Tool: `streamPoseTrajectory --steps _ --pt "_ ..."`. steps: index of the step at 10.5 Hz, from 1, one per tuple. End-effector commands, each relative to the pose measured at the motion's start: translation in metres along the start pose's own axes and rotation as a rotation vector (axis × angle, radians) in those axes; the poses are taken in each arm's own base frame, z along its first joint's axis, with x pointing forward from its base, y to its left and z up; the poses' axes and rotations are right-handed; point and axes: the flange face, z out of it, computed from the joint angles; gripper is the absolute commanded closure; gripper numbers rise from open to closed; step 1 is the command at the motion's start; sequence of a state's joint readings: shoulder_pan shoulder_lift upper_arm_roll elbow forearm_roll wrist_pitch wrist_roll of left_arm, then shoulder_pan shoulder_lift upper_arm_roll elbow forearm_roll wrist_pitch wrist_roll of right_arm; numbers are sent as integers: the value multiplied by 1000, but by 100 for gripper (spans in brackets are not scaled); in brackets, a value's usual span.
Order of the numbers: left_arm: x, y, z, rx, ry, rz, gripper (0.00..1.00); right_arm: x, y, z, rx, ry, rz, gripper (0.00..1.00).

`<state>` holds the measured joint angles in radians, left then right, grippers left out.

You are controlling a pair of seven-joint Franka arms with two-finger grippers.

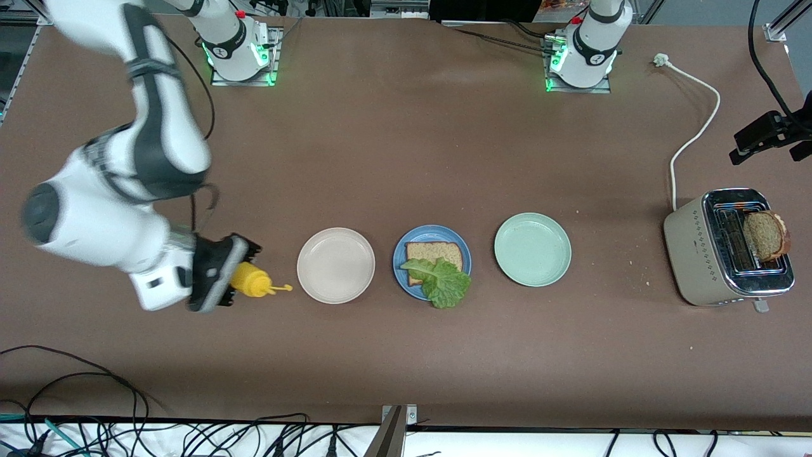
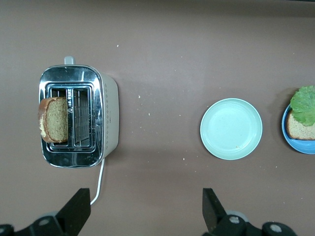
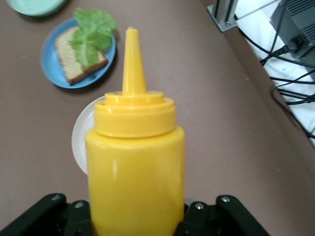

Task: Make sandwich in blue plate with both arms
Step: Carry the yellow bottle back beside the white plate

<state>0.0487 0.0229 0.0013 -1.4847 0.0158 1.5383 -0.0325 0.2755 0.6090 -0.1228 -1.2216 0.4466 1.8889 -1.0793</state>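
Observation:
The blue plate (image 1: 401,254) holds one brown bread slice (image 1: 438,252) with a ruffled lettuce leaf (image 1: 444,282) on it, overhanging the rim nearest the front camera. A second bread slice (image 1: 764,235) stands in a slot of the toaster (image 1: 698,254). My right gripper (image 1: 244,277) is shut on a yellow squeeze bottle (image 1: 257,282), whose nozzle points toward the beige plate (image 1: 336,265). In the right wrist view the bottle (image 3: 133,162) fills the middle. My left gripper (image 2: 146,191) hangs open and empty high over bare table between toaster (image 2: 108,113) and mint-green plate (image 2: 231,129); the front view shows it.
The mint-green plate (image 1: 533,249) sits empty between the blue plate and the toaster. The toaster's white cord (image 1: 694,136) runs toward the left arm's base. My black left gripper juts in at that end. Cables hang along the table's front edge (image 1: 190,422).

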Motion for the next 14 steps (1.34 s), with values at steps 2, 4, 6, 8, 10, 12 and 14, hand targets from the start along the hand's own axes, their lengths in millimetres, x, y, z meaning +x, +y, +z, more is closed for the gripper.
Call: streamPoseTrajectory --steps 2,4,6,8,10,12,14 --pt "1 0 -5 18 -1 12 0 -112 38 3 195 249 -170 100" --pt "1 6 -5 16 -1 11 0 -164 44 25 257 393 -253 100" --pt "1 1 -4 16 -5 0 0 -206 42 47 289 520 -307 100" --pt "4 -19 3 16 -19 -25 0 -256 39 81 318 682 -348 100" --pt "9 -20 14 18 -37 -30 0 -295 41 111 346 800 -378 100" --pt "13 -30 19 23 -45 -40 0 -326 42 131 351 868 -405 100" --pt "18 -33 30 32 -59 -43 0 -352 42 161 346 955 -417 100"
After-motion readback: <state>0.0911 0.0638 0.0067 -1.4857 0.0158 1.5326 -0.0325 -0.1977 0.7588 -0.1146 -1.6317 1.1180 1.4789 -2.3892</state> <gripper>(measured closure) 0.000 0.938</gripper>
